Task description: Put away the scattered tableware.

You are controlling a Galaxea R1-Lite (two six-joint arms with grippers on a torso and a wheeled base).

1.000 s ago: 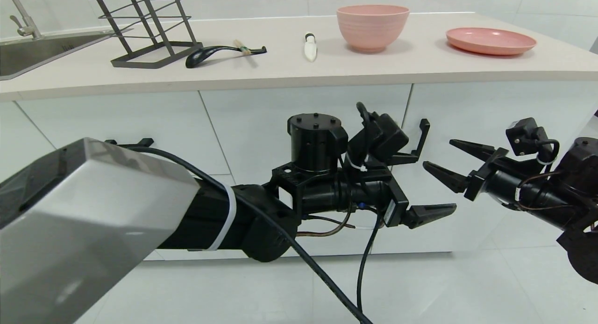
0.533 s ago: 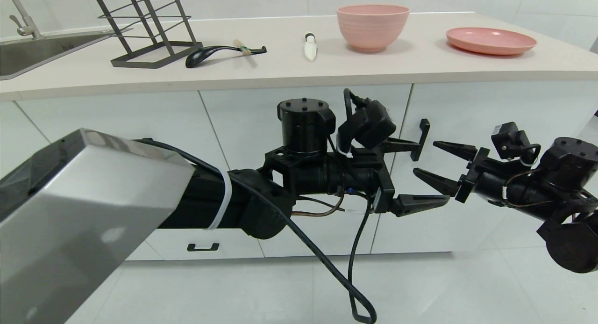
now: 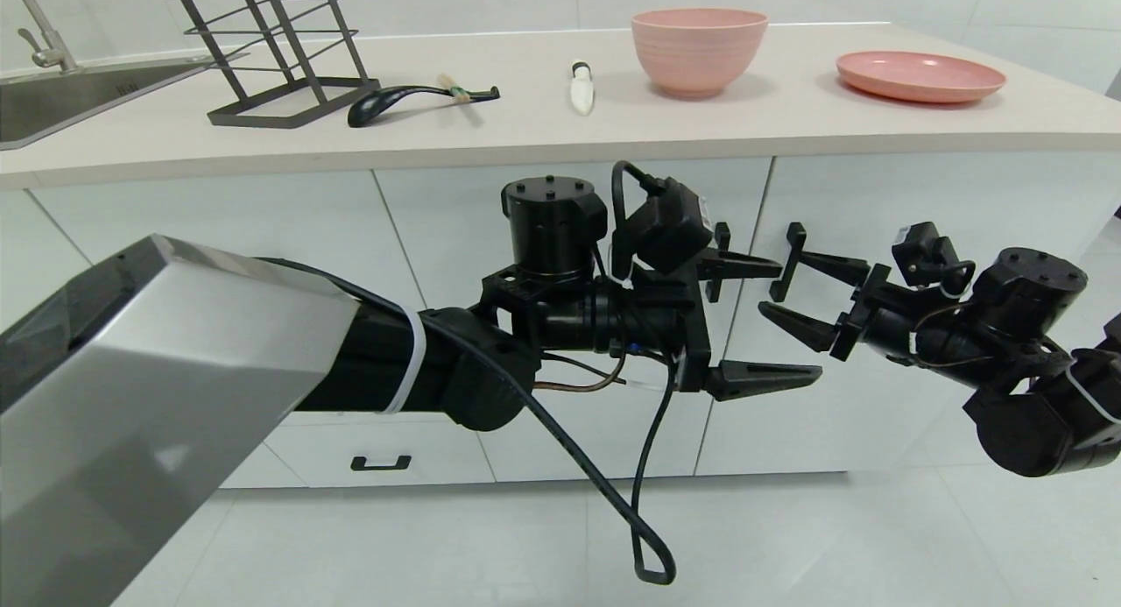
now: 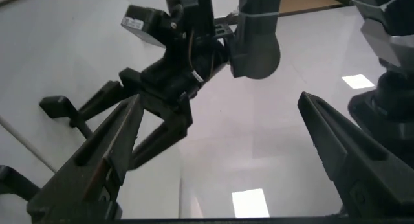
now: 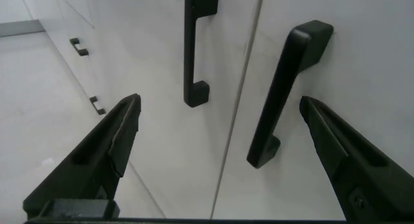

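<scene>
Down before the white cabinet doors (image 3: pixel 263 230), the left pincer (image 3: pixel 755 322) and right pincer (image 3: pixel 804 292) both gape wide and empty, the tableware lying above them on the pale countertop (image 3: pixel 788 121) (round pink bowl (image 3: pixel 699 51) almost straight overhead, flat pink plate (image 3: pixel 920 75) nearer the right arm).

A steel sink (image 3: pixel 79 103) with a faucet (image 3: pixel 54 58) is sitting at ten o'clock; a drawer handle (image 3: pixel 379 462) is showing at seven o'clock.

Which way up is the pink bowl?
Upright. The pink bowl rests on its base on the counter, open rim facing up.
</scene>
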